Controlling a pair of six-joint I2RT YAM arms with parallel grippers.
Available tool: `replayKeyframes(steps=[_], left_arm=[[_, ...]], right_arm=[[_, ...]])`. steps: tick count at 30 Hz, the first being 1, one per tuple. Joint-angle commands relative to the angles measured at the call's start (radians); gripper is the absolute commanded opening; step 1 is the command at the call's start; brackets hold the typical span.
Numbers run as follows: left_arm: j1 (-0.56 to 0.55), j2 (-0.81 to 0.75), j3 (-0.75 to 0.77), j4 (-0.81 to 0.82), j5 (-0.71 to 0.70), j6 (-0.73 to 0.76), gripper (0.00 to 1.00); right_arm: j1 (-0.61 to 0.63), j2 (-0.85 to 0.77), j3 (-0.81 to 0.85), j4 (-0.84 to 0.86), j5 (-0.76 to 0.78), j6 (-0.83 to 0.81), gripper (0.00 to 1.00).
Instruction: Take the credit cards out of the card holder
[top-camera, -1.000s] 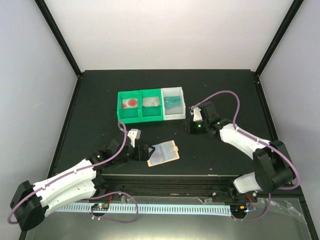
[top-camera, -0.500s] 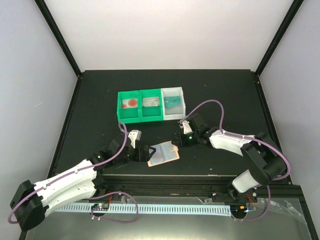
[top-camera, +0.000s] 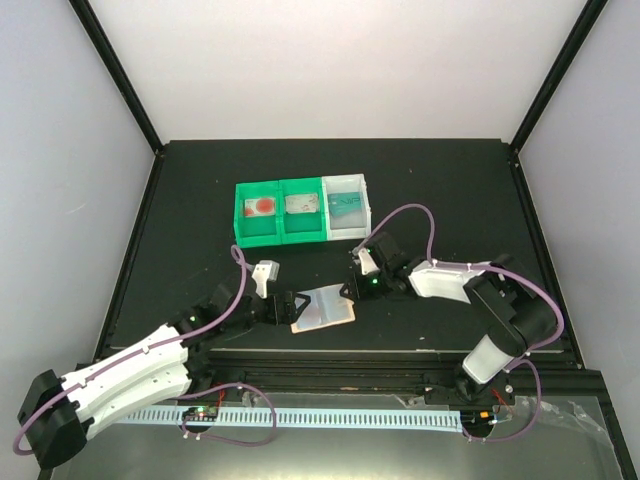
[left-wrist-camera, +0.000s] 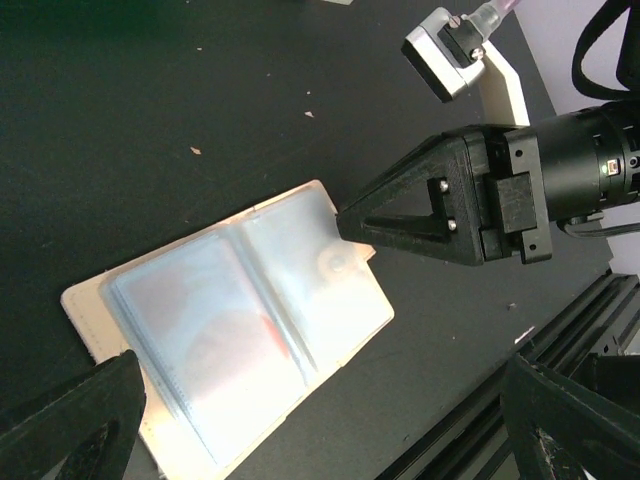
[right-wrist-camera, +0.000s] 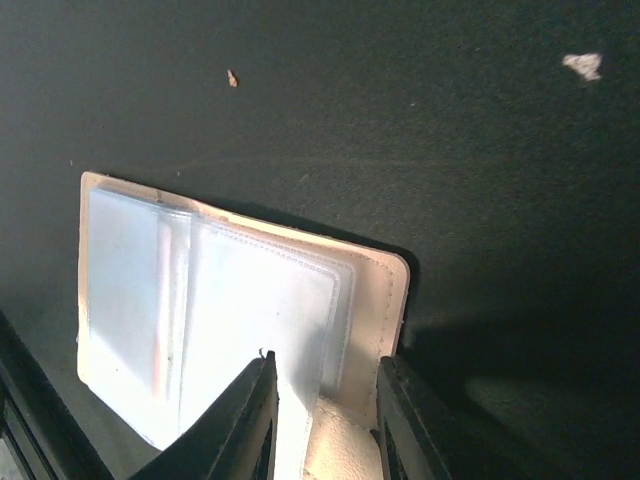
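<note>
Card holder (top-camera: 322, 307) lies opened flat near the middle of the table's (top-camera: 450, 190) near edge, between my two grippers.
My right gripper (right-wrist-camera: 325, 375) keeps only a narrow gap, its fingers on the holder's tan edge; whether they pinch it, I cannot tell. My left gripper (top-camera: 288, 305) is spread wide just beside the holder's other end and holds nothing. One teal credit card (top-camera: 347, 204) lies in the white compartment of the tray (top-camera: 281, 236).
</note>
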Motion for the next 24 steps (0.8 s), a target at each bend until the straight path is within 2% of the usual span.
replayKeyframes(steps=[1,14,24], left_arm=[[0.007,-0.007,-0.013,0.044,0.016,-0.011,0.99],[0.031,-0.005,-0.093,0.153,0.032,-0.095,0.99],[0.095,0.043,-0.162,0.243,0.095,-0.102,0.98]], right_arm=[[0.020,-0.004,-0.022,0.031,0.002,-0.012,0.29],[0.072,-0.074,-0.116,0.062,0.007,0.032,0.26],[0.090,-0.181,-0.108,-0.002,0.081,0.096,0.26]])
